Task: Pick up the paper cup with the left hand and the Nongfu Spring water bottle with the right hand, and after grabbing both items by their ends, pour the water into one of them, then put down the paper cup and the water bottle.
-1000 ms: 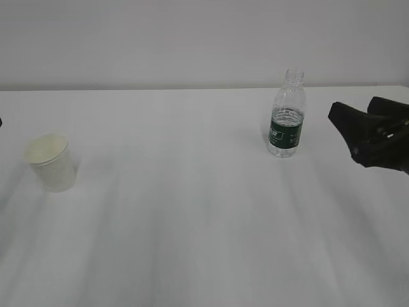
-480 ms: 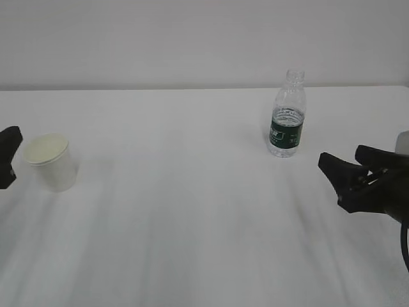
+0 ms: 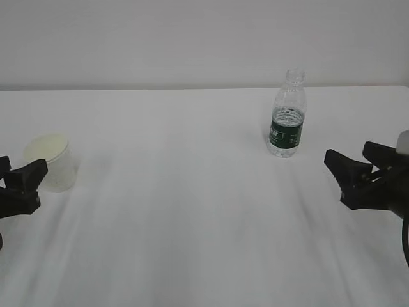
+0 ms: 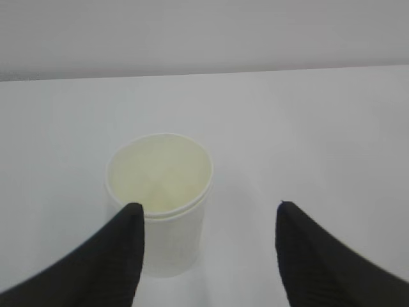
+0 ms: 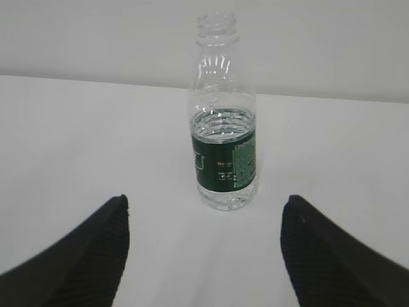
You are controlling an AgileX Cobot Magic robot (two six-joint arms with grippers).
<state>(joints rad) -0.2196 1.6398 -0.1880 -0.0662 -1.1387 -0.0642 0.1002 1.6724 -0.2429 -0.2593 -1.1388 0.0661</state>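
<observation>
Exterior view: a white counter (image 3: 192, 211) runs back to a pale wall. The paper cup (image 3: 51, 161) stands upright near the counter's left edge, its cream inside showing. The left tool (image 3: 14, 185) sits low at that left edge, just beside the cup on its near side, its black fingers spread wide and holding nothing; from here it is hard to say whether one fingertip touches the cup wall. The Nongfu Spring water bottle (image 3: 287, 115) stands upright toward the far right of the counter, capless, green label band round its middle. The right tool (image 3: 358, 167) is near the right edge, well apart from the bottle, fingers wide apart and empty.

Left wrist view: the paper cup (image 4: 160, 198) stands between the two black fingers (image 4: 108, 262), nearer the left one, whose tip overlaps the cup's rim in the picture. The left tool (image 4: 208, 214) is wide, gripping nothing.

Right wrist view: the bottle (image 5: 223, 121) stands centred ahead of the right tool (image 5: 204, 204), beyond the fingertips (image 5: 319, 256), apart from both. The water (image 5: 223, 125) fills the bottle to just above the label. The fingers stand wide.
</observation>
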